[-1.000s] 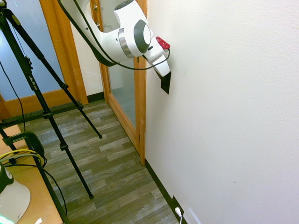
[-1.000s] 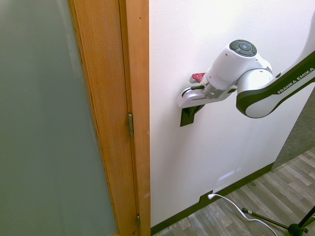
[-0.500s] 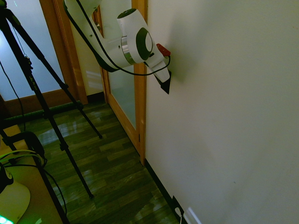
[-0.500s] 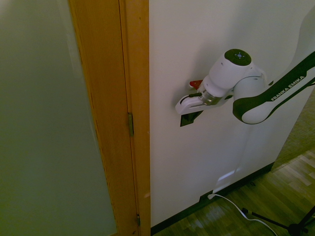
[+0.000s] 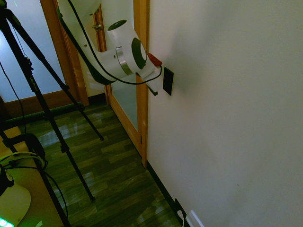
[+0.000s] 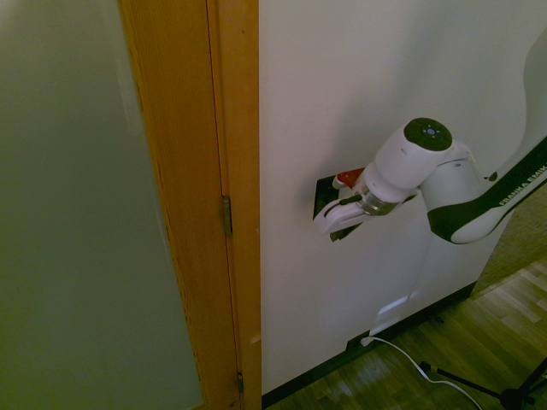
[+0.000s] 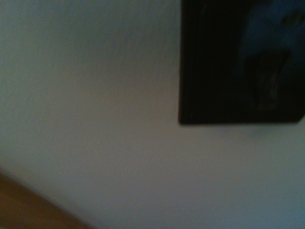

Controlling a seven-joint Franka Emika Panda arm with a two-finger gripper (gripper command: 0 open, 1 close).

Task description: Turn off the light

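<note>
"Hand (image 5: 155, 93) first: where is it?"

"Near the top middle, tipped down, just beside the wall but not on the switch. I can't tell if it is open or shut."

"What is at the far left?"

"A pale blue glass door (image 5: 31, 52) is up top, and a tan bench (image 5: 39, 196) is at the bottom."

"And next?"

"Dim wood floor (image 5: 106, 165), then a glass door with a wood frame (image 5: 143, 94) by the hand."

"Where is the light switch?"

"That black switch plate (image 5: 168, 81) is right of the hand, upright on the wall (image 5: 232, 118). Way below it, a white plug (image 5: 180, 214) sits in a dark socket plate (image 5: 178, 206)."
</note>
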